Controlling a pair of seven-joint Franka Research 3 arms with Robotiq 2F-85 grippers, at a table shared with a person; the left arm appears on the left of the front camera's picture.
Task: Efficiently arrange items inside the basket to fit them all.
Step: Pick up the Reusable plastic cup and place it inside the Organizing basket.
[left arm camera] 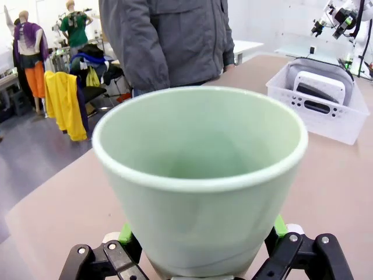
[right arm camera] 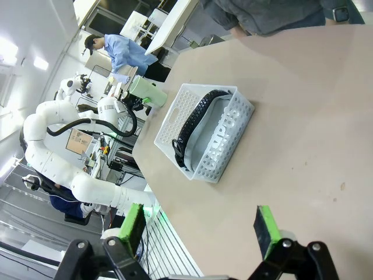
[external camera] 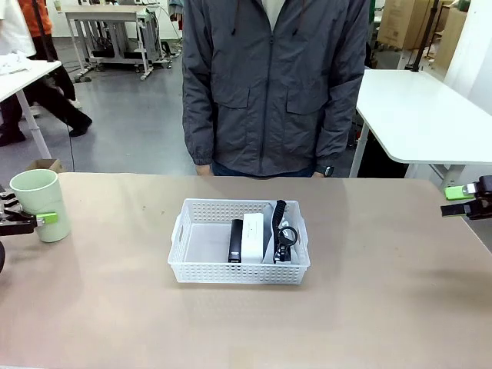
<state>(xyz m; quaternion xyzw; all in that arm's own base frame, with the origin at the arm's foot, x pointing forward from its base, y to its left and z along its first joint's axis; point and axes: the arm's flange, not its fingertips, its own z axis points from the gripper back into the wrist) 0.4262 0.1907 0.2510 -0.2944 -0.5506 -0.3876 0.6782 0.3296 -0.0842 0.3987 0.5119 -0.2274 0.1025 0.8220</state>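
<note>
Left tool (left arm camera: 204,256) is open around the cup (left arm camera: 201,175) low on its wall, at the worktop's (external camera: 369,307) left edge, well apart from the basket (external camera: 239,269). Cup is looking light, rigid, smooth: likely slippery, so gripping near the base suits. Right tool (right arm camera: 201,230) is standing apart, empty.

The beige surface (external camera: 384,307) is matte and faintly glossy under even overhead light, and beyond it lies a smooth grey floor (external camera: 131,123). A white table (external camera: 423,115) stands at the far right with brown cardboard boxes (external camera: 403,23) stacked behind it, and another white table (external camera: 19,77) edges in at the far left. Farther back a white metal-framed workbench (external camera: 108,23) stands on the floor, and a small cardboard box (external camera: 44,165) lies near the surface's left corner
</note>
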